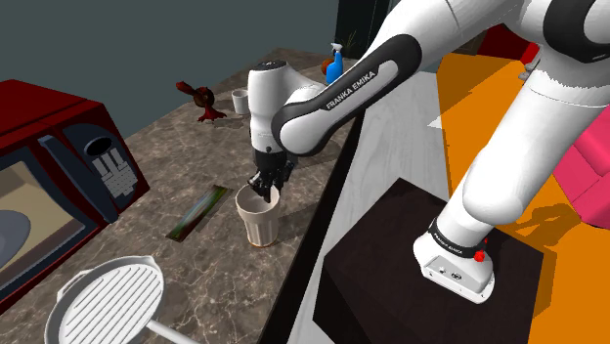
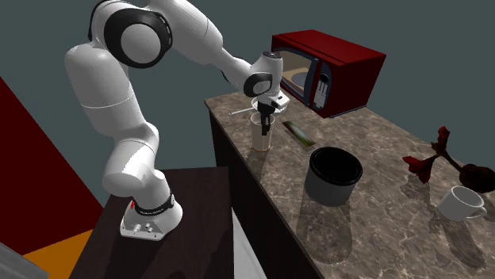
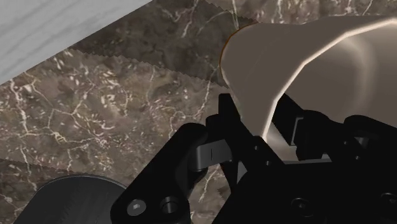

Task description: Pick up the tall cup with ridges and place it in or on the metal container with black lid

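The tall beige cup (image 1: pixel 260 225) (image 2: pixel 262 139) stands upright on the marble counter, near its front edge. My black gripper (image 1: pixel 266 186) (image 2: pixel 264 117) comes down over its rim. In the wrist view my gripper (image 3: pixel 262 137) has one finger outside the cup (image 3: pixel 286 57) and one inside, pinching the wall between them. The dark grey metal container (image 2: pixel 329 190) with a black top sits on the counter a short way to the second exterior view's right of the cup. Its round edge (image 3: pixel 76 197) shows beside the hand.
A red microwave (image 1: pixel 49 176) (image 2: pixel 333 67) stands at the counter's back. A white grill pan (image 1: pixel 108 303) and a flat green strip (image 1: pixel 200 213) lie near the cup. A white mug (image 2: pixel 462 204), a red figure (image 2: pixel 432 154) and a blue spray bottle (image 1: pixel 334 66) stand farther off.
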You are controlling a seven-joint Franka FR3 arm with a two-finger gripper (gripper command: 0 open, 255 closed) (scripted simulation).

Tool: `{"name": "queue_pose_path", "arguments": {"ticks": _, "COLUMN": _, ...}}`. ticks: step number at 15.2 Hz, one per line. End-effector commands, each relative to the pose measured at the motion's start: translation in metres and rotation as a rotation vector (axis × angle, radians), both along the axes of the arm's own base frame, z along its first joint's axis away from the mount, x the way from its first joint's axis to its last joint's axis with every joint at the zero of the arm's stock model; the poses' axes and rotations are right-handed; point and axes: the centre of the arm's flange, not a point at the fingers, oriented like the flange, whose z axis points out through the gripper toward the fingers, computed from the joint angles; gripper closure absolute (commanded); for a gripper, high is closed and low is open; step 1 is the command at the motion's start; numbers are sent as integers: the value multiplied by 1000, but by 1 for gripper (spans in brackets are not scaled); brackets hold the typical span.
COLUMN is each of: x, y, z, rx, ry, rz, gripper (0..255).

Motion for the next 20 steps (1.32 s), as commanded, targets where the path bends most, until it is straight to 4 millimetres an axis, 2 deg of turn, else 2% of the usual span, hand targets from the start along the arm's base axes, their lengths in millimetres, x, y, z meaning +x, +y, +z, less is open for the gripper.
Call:
{"name": "queue_pose_path", "arguments": {"ticks": 1, "x": 0, "y": 0, "z": 0, "rx": 0, "ry": 0, "rz": 0, "gripper": 255}}
{"name": "queue_pose_path", "arguments": {"ticks": 8, "x": 0, "y": 0, "z": 0, "rx": 0, "ry": 0, "rz": 0, "gripper": 255}}
{"name": "queue_pose_path", "arguments": {"ticks": 20, "x": 0, "y": 0, "z": 63, "rx": 0, "ry": 0, "rz": 0, "gripper": 255}}
